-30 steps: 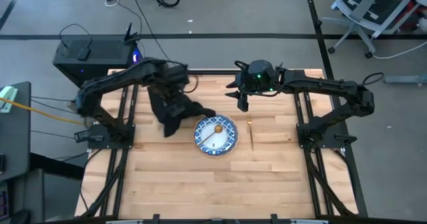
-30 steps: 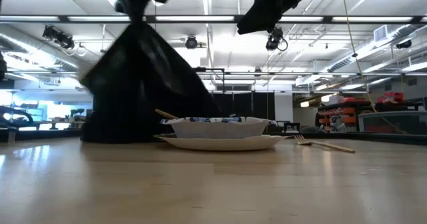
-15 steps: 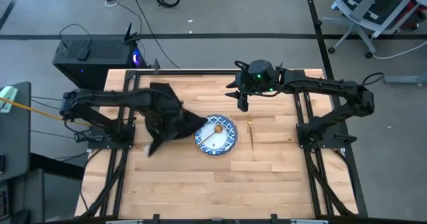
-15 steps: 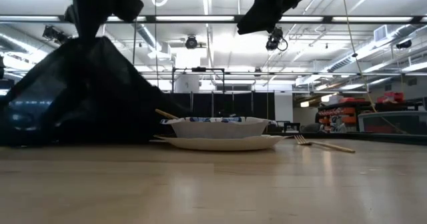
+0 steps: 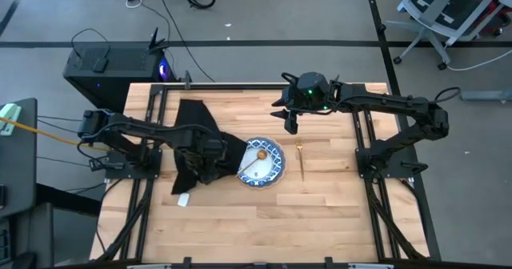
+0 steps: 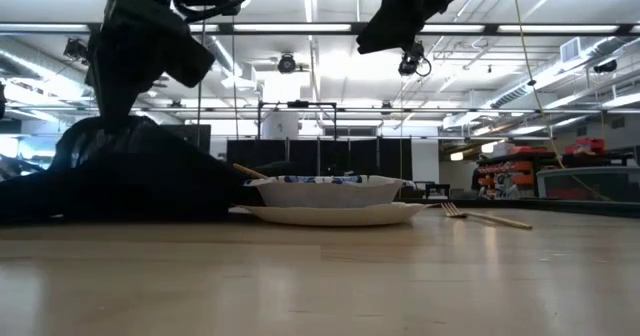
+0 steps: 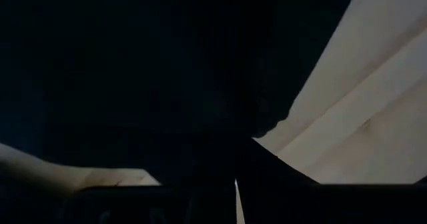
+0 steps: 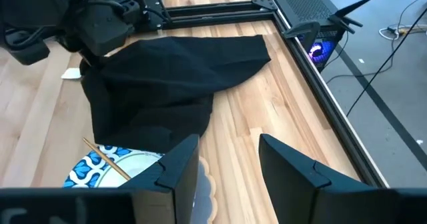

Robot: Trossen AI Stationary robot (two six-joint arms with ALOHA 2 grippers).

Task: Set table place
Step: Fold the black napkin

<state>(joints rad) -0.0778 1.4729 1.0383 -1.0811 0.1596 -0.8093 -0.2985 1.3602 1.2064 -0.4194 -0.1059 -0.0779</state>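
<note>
The black napkin (image 5: 194, 118) lies spread on the left of the table (image 5: 264, 221), from its far edge down toward the middle. It reaches the left rim of the round plate (image 6: 330, 215). On the plate stands the blue-and-white dish (image 5: 262, 162) with the gold spoon (image 5: 256, 162) resting in it. The gold fork (image 5: 302, 158) lies on the table to the right of the plate. My left gripper (image 5: 200, 154) is low over the napkin and shut on it. My right gripper (image 5: 291, 126) hangs open and empty above the table's far middle. My left gripper holds the napkin from above, its fingers pointing down. The cloth rises in a small bunched peak (image 8: 89, 69) to the fingers; how many layers I cannot tell. The rest of the napkin (image 6: 150, 181) lies slack on the table. The left wrist view shows mostly dark cloth.
A small white tag (image 5: 182, 198) lies on the table just near of the napkin. Black rails (image 5: 156, 109) edge the table on the left and right. Bare wood (image 5: 264, 221) fills the near half of the table.
My left gripper has gone down and toward the table's near edge, keeping hold of the napkin. The napkin, which hung below the gripper in a tall drape, now lies spread on the table with only a small peak at the fingers.
</note>
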